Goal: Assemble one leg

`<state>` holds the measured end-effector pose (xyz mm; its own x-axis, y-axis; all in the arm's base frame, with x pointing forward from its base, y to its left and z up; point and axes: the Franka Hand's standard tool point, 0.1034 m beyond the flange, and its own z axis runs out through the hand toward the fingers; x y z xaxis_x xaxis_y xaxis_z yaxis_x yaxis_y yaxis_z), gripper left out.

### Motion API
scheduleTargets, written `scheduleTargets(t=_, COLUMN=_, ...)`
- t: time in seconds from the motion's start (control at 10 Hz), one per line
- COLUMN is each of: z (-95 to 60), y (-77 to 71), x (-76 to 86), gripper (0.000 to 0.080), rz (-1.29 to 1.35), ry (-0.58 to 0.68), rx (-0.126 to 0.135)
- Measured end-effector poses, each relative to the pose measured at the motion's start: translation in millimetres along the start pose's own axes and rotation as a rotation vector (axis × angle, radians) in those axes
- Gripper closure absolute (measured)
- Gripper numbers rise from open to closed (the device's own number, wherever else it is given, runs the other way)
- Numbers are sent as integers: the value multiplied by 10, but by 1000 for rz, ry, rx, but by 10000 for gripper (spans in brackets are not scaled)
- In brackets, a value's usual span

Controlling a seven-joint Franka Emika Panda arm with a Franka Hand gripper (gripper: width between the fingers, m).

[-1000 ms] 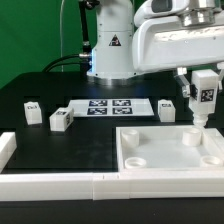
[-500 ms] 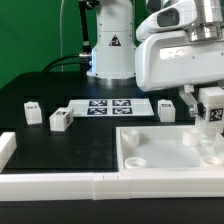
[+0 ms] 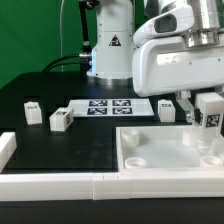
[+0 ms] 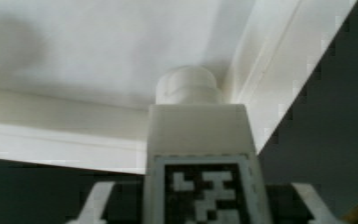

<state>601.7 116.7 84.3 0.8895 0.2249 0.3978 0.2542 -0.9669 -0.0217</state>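
My gripper [image 3: 207, 103] is shut on a leg [image 3: 209, 118], a white post with a black-and-white tag, held upright. Its lower end is down over the near right corner socket of the large white tray-like piece [image 3: 165, 160]; I cannot tell whether it touches. In the wrist view the leg [image 4: 201, 125] runs up from between my fingers [image 4: 105, 198], its rounded tip pointing into the tray's corner [image 4: 265, 60]. Three more legs lie on the table: two at the exterior view's left [image 3: 33, 112] [image 3: 61, 120] and one near the tray [image 3: 167, 109].
The marker board [image 3: 110, 107] lies flat between the loose legs. A low white rail [image 3: 60, 185] runs along the table's front edge, with a short piece [image 3: 5, 148] at the left. The robot's base [image 3: 108, 45] stands behind.
My gripper has moved to the exterior view's right and down with the leg, bringing its lower end towards the tray's near right corner.
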Motion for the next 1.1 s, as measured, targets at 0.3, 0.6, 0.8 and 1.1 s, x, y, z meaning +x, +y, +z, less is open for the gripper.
scheduleTargets(t=0.3, z=77, y=18, x=75, gripper=512, rz=2, ry=0, rx=2)
scheduleTargets(t=0.6, z=109, y=19, x=111, gripper=512, rz=2, ry=18, rx=-1)
scheduleTargets(t=0.8, z=173, y=18, x=66, gripper=512, rz=2, ry=26, rx=-5)
scheduleTargets(t=1.1, z=245, y=12, x=-17, gripper=512, rz=2, ry=24, rx=-8)
